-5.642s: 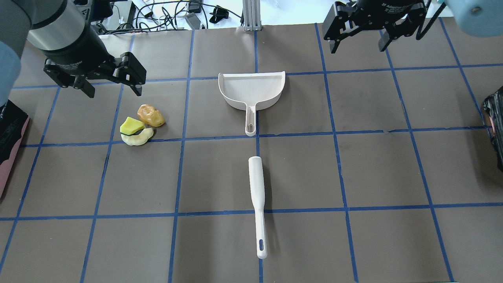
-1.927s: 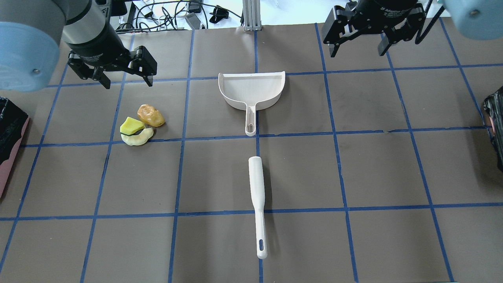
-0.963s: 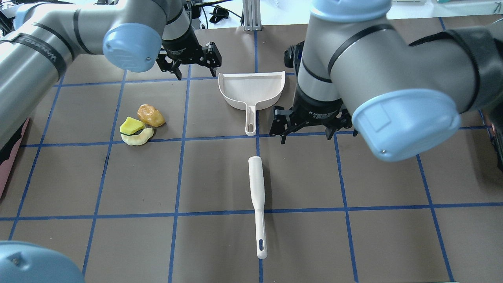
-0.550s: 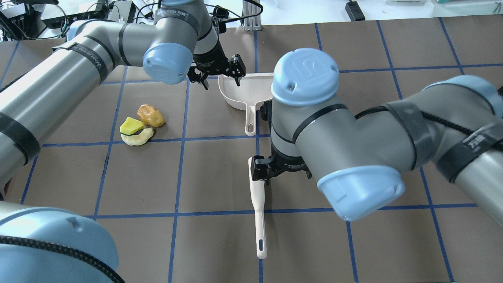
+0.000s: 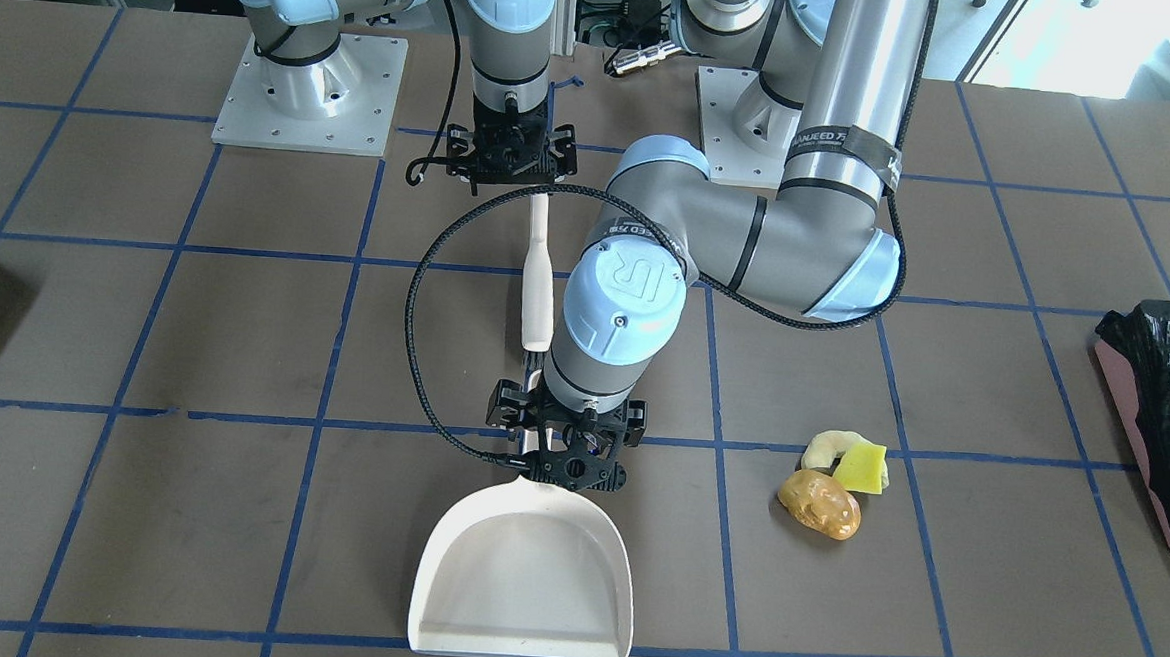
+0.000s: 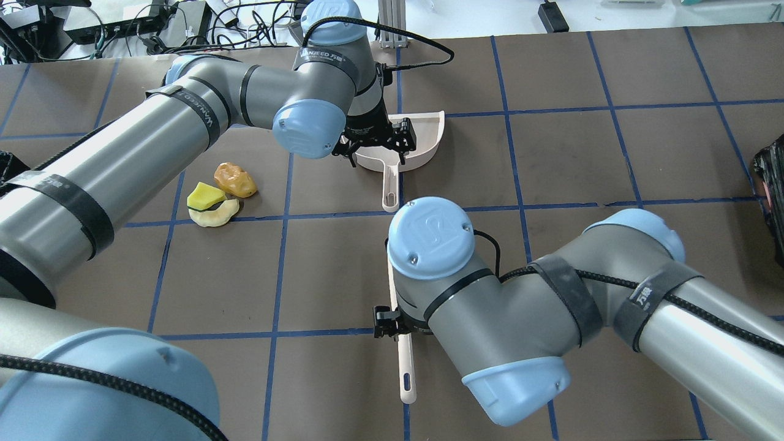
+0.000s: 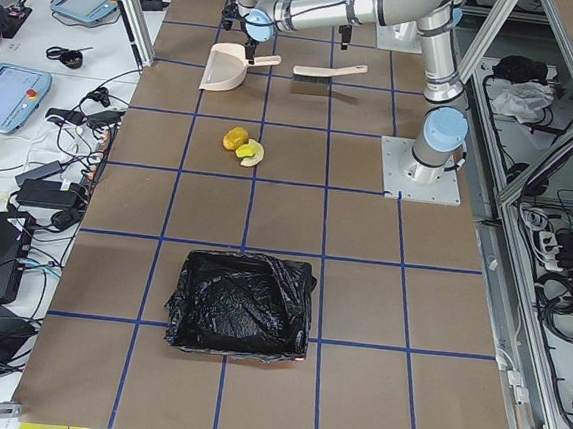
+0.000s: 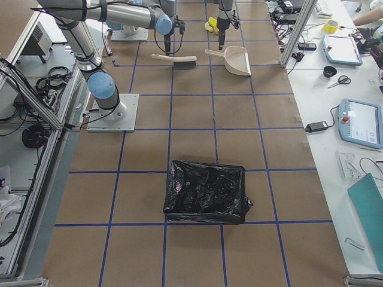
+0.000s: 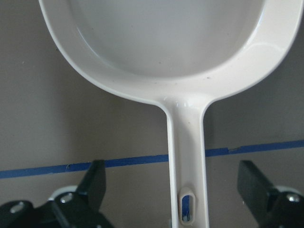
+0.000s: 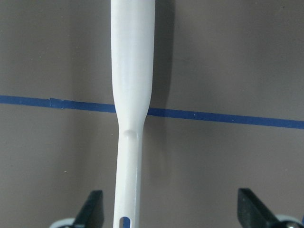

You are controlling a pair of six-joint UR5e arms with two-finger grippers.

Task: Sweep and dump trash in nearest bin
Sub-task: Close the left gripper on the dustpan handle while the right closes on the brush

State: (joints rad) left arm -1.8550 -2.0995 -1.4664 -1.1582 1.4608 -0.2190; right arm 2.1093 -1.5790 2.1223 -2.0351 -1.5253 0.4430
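Left claw [image 9: 172, 187] and right claw [image 10: 171, 206] both spread open, each over a handle
Left straddles the dustpan [image 9: 156, 38] handle, long axis toward the robot; right straddles the brush [image 10: 132, 71] handle; trash [image 5: 832, 482] sits on the counter [image 5: 243, 351] off the dustpan's left, bin [image 5: 1162, 399] farther that way

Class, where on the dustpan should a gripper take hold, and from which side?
By its narrow straight handle, from straight above, one finger on each long side. The dustpan lies flat on the table and its scoop looks too wide to span; the open left gripper hangs astride that handle.
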